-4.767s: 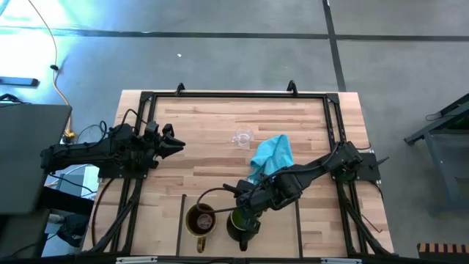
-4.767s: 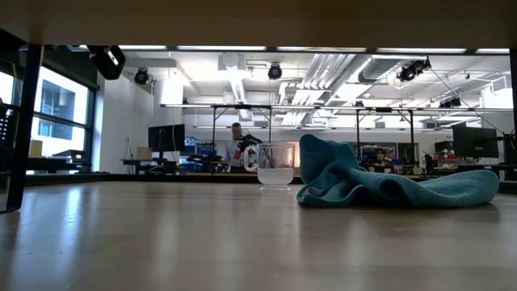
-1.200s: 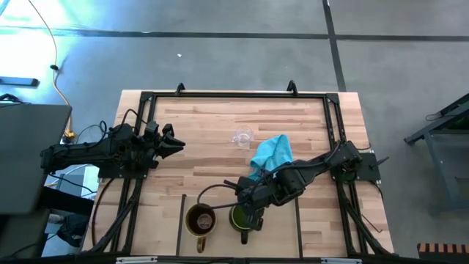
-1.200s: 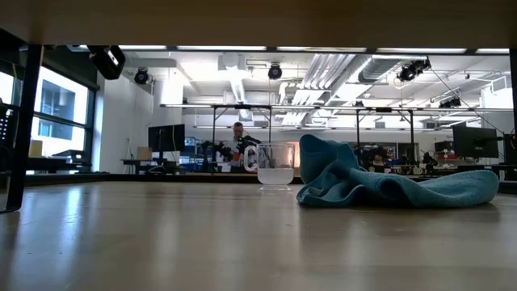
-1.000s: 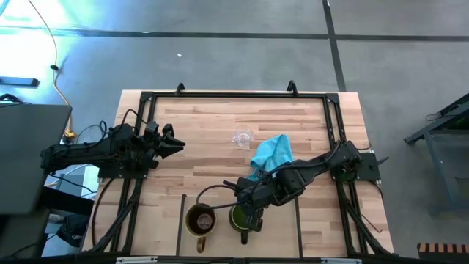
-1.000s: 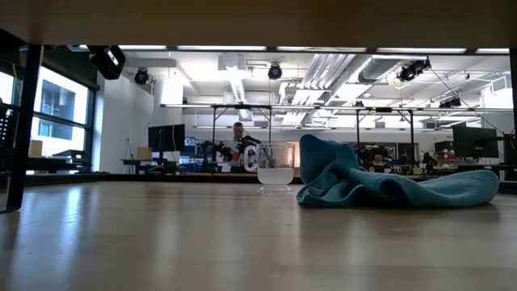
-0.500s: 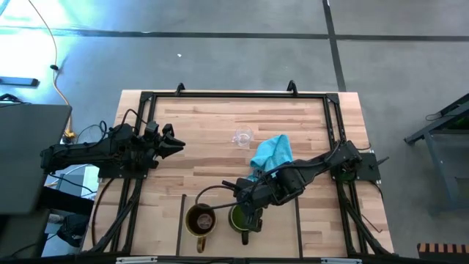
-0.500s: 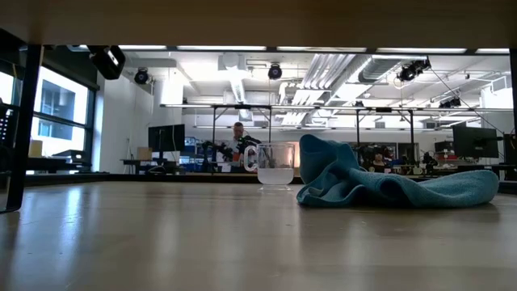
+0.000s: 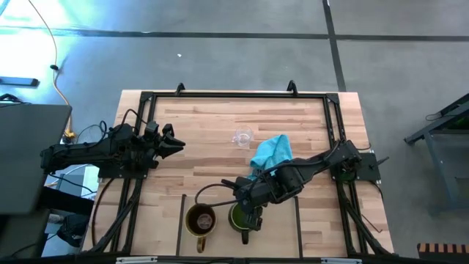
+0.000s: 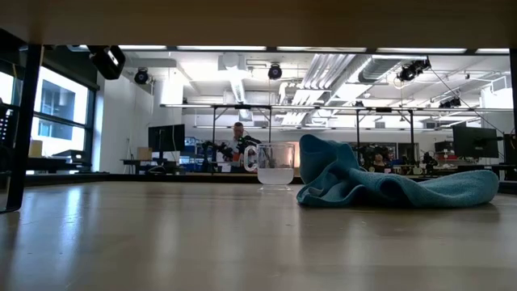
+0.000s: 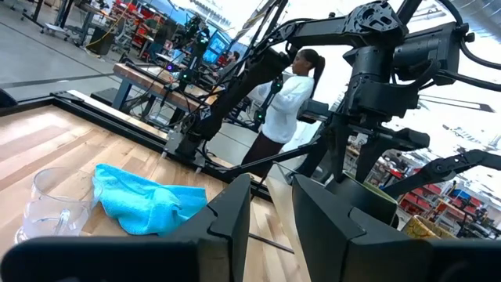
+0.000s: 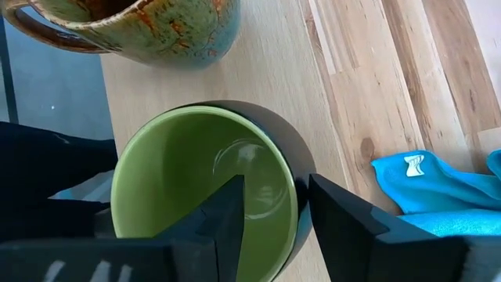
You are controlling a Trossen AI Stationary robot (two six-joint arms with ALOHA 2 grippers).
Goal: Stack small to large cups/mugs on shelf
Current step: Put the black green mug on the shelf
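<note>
A green mug (image 9: pixel 238 218) with a dark outside stands upright on the light wooden shelf strip (image 9: pixel 278 235) near the table's front edge, just right of a brown mug (image 9: pixel 199 219). Both handles point toward the near edge. My right gripper (image 12: pixel 274 215) hangs open over the green mug (image 12: pixel 196 188), slanting down. One finger is over the mug's green inside and the other past its rim, with no touch showing. A clear glass cup (image 9: pixel 242 137) stands on its base at mid-table beside a turquoise cloth (image 9: pixel 272 152). My left gripper (image 9: pixel 176 144) waits at the table's left, fingers slightly apart and holding nothing.
Thin black bars (image 9: pixel 181 220) cross the shelf strip, and black frame rails (image 9: pixel 234 95) run around the table. The cloth (image 10: pixel 388 182) lies heaped just right of the glass cup (image 10: pixel 275 166). A dark cable (image 9: pixel 209 189) curves above the brown mug. Bare wood lies between the left arm and the glass cup.
</note>
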